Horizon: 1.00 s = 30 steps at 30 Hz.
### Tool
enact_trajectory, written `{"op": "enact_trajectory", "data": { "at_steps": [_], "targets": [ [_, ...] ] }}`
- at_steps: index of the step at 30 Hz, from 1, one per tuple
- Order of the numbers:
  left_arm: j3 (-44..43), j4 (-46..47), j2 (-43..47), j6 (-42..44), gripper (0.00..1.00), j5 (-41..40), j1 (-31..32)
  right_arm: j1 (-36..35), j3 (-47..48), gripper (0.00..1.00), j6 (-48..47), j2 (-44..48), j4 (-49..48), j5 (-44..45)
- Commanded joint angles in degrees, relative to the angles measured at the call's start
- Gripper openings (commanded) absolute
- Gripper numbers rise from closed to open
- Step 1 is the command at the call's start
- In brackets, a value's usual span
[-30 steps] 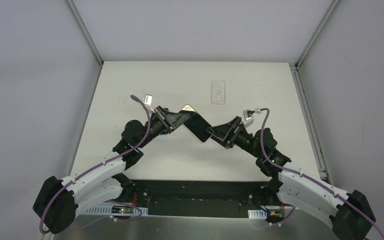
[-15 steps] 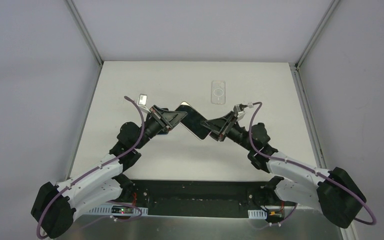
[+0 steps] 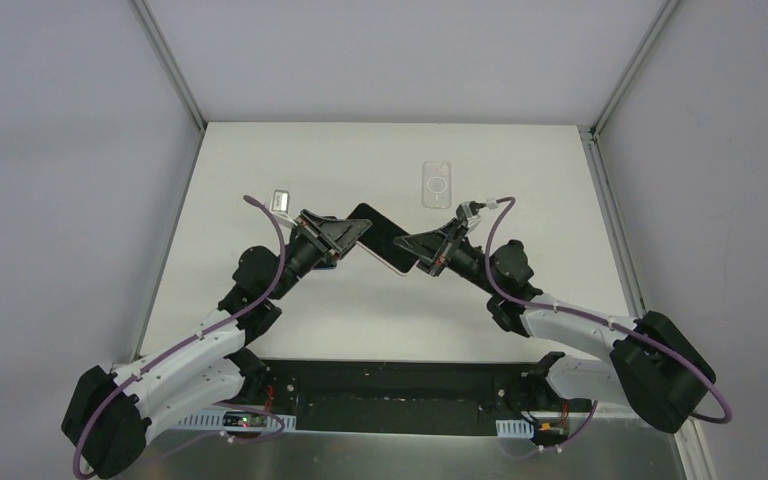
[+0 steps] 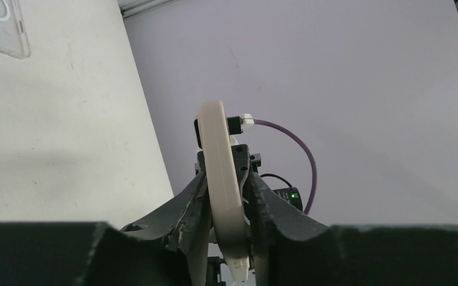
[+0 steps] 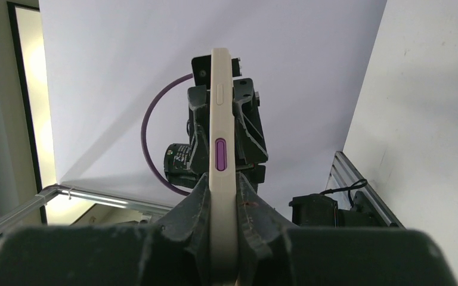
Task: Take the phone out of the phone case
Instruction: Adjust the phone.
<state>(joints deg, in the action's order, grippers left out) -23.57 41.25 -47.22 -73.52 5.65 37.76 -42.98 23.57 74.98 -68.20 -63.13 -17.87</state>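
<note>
One phone (image 3: pixel 385 240), one clear case (image 3: pixel 438 184), two grippers (image 3: pixel 360 236) (image 3: pixel 415 245)

- phone (image 3: pixel 385 240) over the middle of the surface (image 3: pixel 290 160), between the two arms
- left gripper (image 3: pixel 363 233) at the phone's left end, jaws one at each face, slightly open around it
- right gripper (image 3: pixel 412 246) at the phone's right end, jaws against both faces
- the two grippers face each other across the phone, tips near but apart
- phone case (image 3: pixel 437 185) flat on the surface, behind the phone and a bit to its right, apart from it and from both grippers
</note>
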Motion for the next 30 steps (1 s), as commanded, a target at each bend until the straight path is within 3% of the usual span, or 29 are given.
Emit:
{"op": "enact_trajectory", "data": {
  "at_steps": [1,7,11,18,21,30],
  "targets": [
    [-0.3,5.9,1.6,1.5,0.34,1.1,-0.2,0.0,2.4,0.0,2.0,2.3,-4.7,-3.9],
    [-1.5,5.9,0.5,0.6,0.43,7.7,-2.0,1.3,1.9,0.0,-4.6,7.4,0.6,-9.1],
    [-3.6,5.9,-2.2,-1.6,0.45,15.1,-3.8,1.3,0.9,0.0,-13.0,14.2,10.0,-8.2],
    [-5.6,5.9,-3.9,-2.2,0.43,18.3,-3.8,1.3,2.0,0.0,-23.5,23.3,25.2,-6.1],
    [-6.5,5.9,-4.5,-2.3,0.42,19.3,-3.8,1.3,1.9,0.0,-24.0,23.7,25.3,-5.4],
    [-6.8,5.9,-4.9,-2.3,0.52,21.2,-3.7,1.3,-0.1,0.0,-21.3,23.2,19.7,0.1]
  ]
}}
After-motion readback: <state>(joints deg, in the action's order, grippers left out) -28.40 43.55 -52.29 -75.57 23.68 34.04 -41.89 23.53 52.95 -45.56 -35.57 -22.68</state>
